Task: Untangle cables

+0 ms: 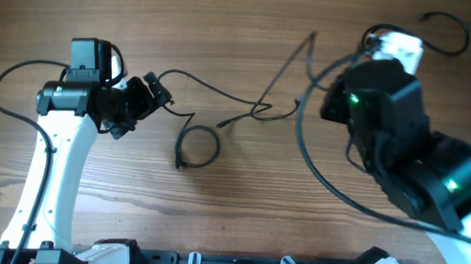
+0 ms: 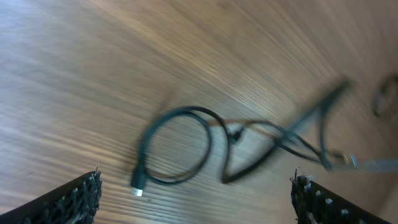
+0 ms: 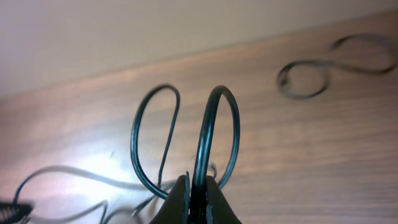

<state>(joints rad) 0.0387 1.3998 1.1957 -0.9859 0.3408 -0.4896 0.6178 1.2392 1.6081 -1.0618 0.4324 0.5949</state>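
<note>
Thin black cables lie spread over the wooden table. One forms a small loop (image 1: 198, 146) with a plug end; it also shows in the left wrist view (image 2: 177, 146), blurred. Other cords (image 1: 257, 109) cross in a loose tangle at the middle and run toward the back. My left gripper (image 1: 150, 102) is open and empty (image 2: 196, 202), just left of the loop and above the table. My right gripper (image 3: 198, 186) is shut on a black cable (image 3: 208, 124) that arches up in a loop from the jaws. In the overhead view its fingers are hidden under the right wrist (image 1: 340, 97).
A thicker black wire (image 1: 315, 170) arcs across the table in front of the right arm. A white block sits on the right arm at the wrist. Another black wire (image 1: 14, 73) curls behind the left arm. The arm bases stand at the front edge.
</note>
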